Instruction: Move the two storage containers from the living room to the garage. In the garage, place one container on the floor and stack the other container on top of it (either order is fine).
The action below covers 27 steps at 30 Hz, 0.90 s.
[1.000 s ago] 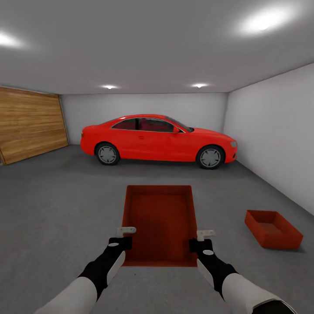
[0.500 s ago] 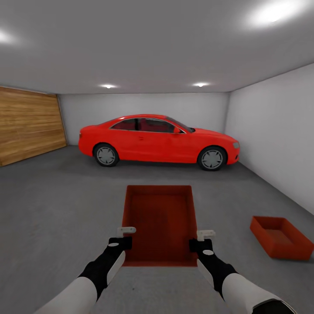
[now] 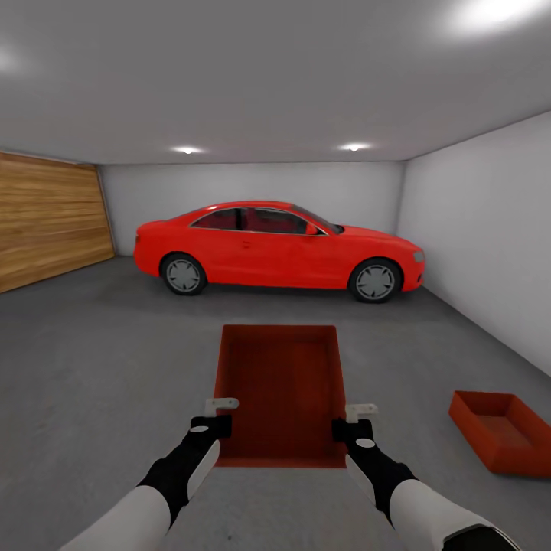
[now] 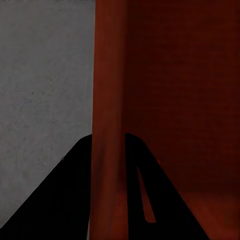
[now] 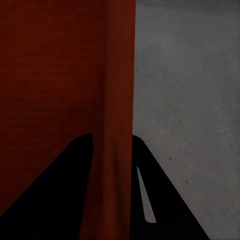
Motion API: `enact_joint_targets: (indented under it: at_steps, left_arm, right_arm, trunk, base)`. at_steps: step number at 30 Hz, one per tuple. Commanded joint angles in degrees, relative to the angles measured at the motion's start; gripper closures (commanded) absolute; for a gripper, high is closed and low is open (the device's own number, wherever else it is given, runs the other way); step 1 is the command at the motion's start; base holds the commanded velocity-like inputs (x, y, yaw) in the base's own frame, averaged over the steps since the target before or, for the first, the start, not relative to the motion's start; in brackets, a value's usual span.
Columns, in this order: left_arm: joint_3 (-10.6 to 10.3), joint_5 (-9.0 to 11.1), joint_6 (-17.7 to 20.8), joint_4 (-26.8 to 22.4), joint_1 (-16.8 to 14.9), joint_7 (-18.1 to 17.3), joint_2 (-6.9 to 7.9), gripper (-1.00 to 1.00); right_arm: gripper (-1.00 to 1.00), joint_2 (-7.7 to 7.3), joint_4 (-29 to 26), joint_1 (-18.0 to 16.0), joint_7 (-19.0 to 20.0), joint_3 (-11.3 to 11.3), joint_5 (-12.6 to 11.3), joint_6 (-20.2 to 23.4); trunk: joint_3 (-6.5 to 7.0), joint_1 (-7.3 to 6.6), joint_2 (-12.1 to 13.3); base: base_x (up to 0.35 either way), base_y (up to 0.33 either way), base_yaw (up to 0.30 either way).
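Observation:
I am in the garage, holding one orange-red storage container (image 3: 280,394) level above the dark grey floor (image 3: 99,367), in front of me. My left gripper (image 3: 221,415) is shut on its left wall (image 4: 107,125), with one black finger on each side. On the opposite wall (image 5: 119,125) my right gripper (image 3: 351,423) is shut the same way. The other storage container (image 3: 506,430) rests on the floor at the right, close to the white side wall and partly cut off by the picture's edge.
A red car (image 3: 277,249) stands side-on across the far end of the garage. A wood-plank door (image 3: 46,222) fills the left wall. The pale right wall (image 3: 490,245) runs close beside the grounded container. Open concrete lies between me and the car.
The whole view has shifted: the car looks slightly larger, the grounded container has slid right and the wood door left, so the camera has turned or moved. Both grippers keep their hold on the carried container.

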Motion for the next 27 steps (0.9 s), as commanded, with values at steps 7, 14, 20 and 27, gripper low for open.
enact_joint_targets:
  at_steps: [7,14,20,27]
  left_arm:
    - [0.7,2.7,-2.8,-0.6,-0.1,1.2,0.00,1.00]
    - [0.7,2.7,-2.8,-0.6,0.0,1.2,0.00,1.00]
    - [0.7,2.7,-2.8,-0.6,0.0,1.2,0.00,1.00]
    - [0.8,2.7,-2.8,-0.6,-0.1,1.1,0.00,1.00]
  right_arm:
    - [1.00,0.80,0.1,0.0,-0.1,-0.8,-0.8,-0.2]
    - [1.00,0.80,0.1,0.0,-0.1,-0.9,-0.8,-0.4]
    - [1.00,0.80,0.1,0.0,-0.1,-0.9,-0.8,-0.5]
    - [1.00,0.80,0.1,0.0,-0.1,-0.9,-0.8,-0.5]
  trunk:
    - [-0.10,0.05,-0.1]
    - [-0.10,0.05,-0.1]
    - [-0.10,0.05,-0.1]
    - [-0.10,0.05,-0.1]
  base:
    - [0.322,0.000,0.000]
    - [0.322,0.000,0.000]
    - [0.322,0.000,0.000]
    - [0.322,0.029,0.000]
